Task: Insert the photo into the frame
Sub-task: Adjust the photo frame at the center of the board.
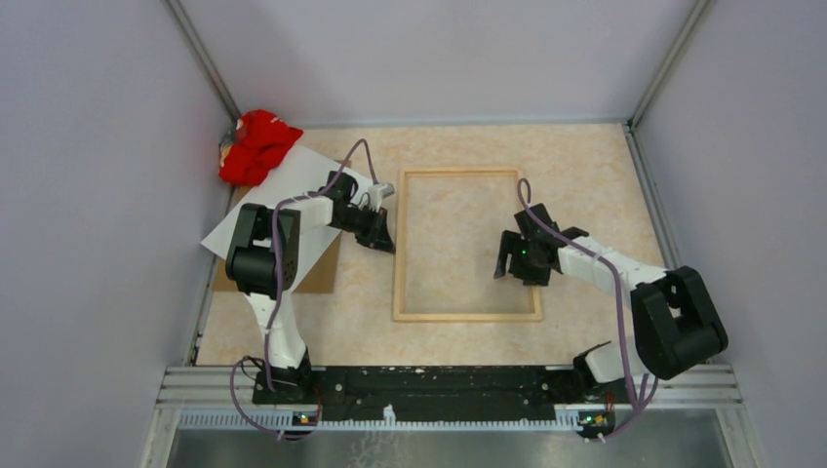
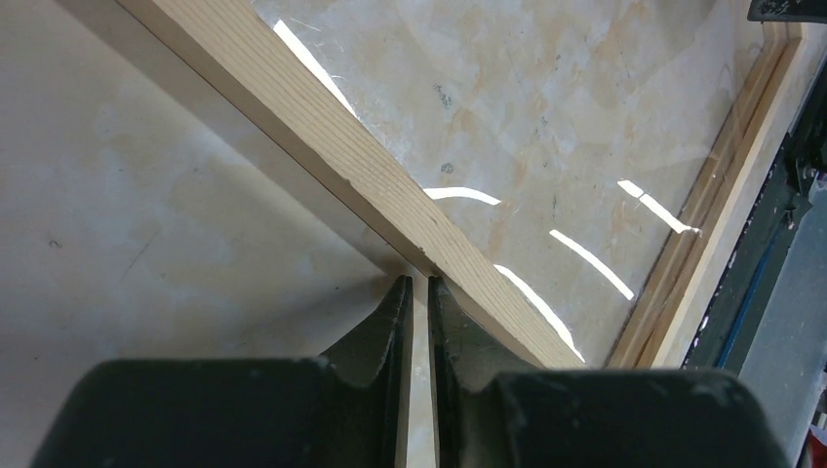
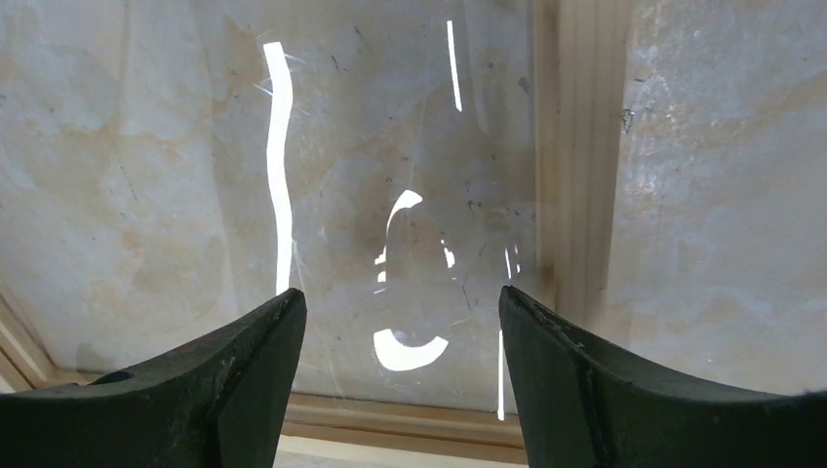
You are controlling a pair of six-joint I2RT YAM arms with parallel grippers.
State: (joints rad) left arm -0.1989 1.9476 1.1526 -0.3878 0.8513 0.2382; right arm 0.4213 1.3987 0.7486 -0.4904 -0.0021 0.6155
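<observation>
Photo (image 1: 293, 183) lies white side up at the far left, on a brown board (image 1: 322, 275), beside the frame (image 1: 467, 316) and not in it. The left gripper (image 1: 382, 234), nearly shut on nothing, noses the frame's left rail; I'd say a shove could skew it. The right gripper (image 1: 514, 256) hangs wide open and empty over the clear pane (image 3: 390, 146), whose glare streaks only the wrist cameras show.
</observation>
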